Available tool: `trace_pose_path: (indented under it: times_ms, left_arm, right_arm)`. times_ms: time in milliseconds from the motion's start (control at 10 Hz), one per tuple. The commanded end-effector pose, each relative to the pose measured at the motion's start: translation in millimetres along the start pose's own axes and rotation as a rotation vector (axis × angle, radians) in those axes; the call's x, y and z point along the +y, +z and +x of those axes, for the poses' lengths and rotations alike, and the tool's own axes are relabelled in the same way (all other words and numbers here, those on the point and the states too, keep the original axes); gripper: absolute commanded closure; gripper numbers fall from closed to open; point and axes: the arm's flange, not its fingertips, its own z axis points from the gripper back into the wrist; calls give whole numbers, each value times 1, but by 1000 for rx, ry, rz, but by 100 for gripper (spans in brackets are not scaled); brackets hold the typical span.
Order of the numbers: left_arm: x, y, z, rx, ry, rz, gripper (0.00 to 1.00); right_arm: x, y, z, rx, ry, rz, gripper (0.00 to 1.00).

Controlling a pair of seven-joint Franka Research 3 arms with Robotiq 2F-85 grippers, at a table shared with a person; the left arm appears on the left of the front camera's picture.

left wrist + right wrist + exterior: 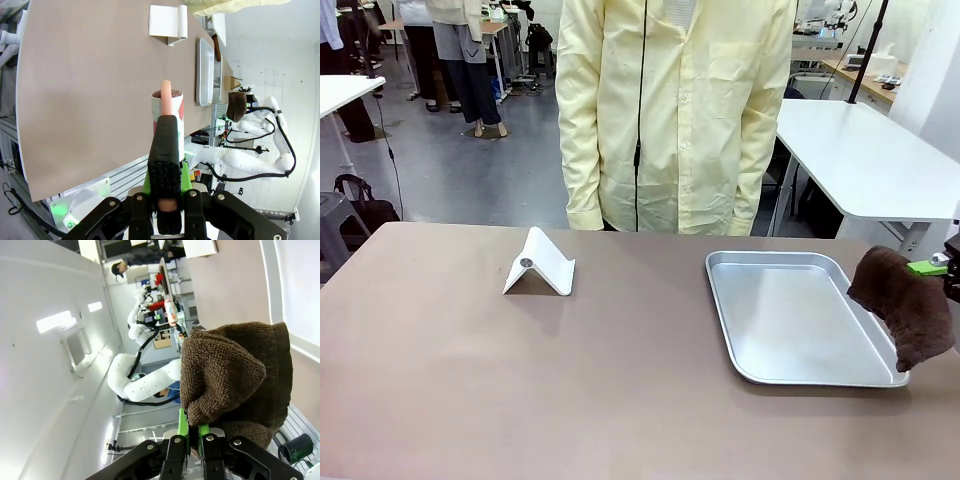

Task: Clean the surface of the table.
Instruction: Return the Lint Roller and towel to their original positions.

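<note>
Front view: the table [470, 400] has a wide, matte brown top and fills the lower half of the picture. The tray [790, 320] lies on its right part. A white folded stand [540, 265] sits on the table well to the left of the tray. A person [675, 110] stands behind the far edge. Just at the tray's right rim the right gripper [923, 268] holds a brown cloth [905, 310], which hangs down over the tray's near right corner.

Left wrist view: the fingers of the left gripper [166, 172] are clamped on a black piece [166, 140] with a rough face and a peach tip. Beyond the black piece is a white cylinder [177, 107] with red print. I cannot tell if the two are one object. This gripper hangs above the table, on the side of the tray away from the cloth.

Right wrist view: the green pads are pressed together on a fold of the cloth, and the rest bulges thick and loose above them.

In my judgement the table is heavy and stiff and will not move, so there is nothing on it to take hold of. The soft cloth should be pressed flat on the top. The stand looks light and may slide if the cloth touches it.
</note>
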Motion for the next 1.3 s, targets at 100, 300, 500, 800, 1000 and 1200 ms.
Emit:
trace_pose_path:
  times_ms: [100, 300, 500, 800, 1000, 1200]
  left_arm:
    - [-3, 1, -3, 7, 13, 11, 78]
    - [-3, 1, -3, 7, 13, 11, 78]
    - [-3, 1, -3, 7, 13, 11, 78]
    - [0, 0, 0, 0, 0, 0, 78]
    - [-48, -25, 2, 39, -73, 51, 78]
    - [-116, -77, 11, 70, -113, 227, 78]
  right_arm:
    - [4, 1, 1, -1, 16, 25, 92]
    - [4, 1, 1, -1, 16, 25, 92]
    - [4, 1, 1, -1, 16, 25, 92]
    - [0, 0, 0, 0, 0, 0, 92]
    - [31, -40, 26, -15, 139, -59, 92]
    - [55, -92, 64, 48, 153, -130, 92]
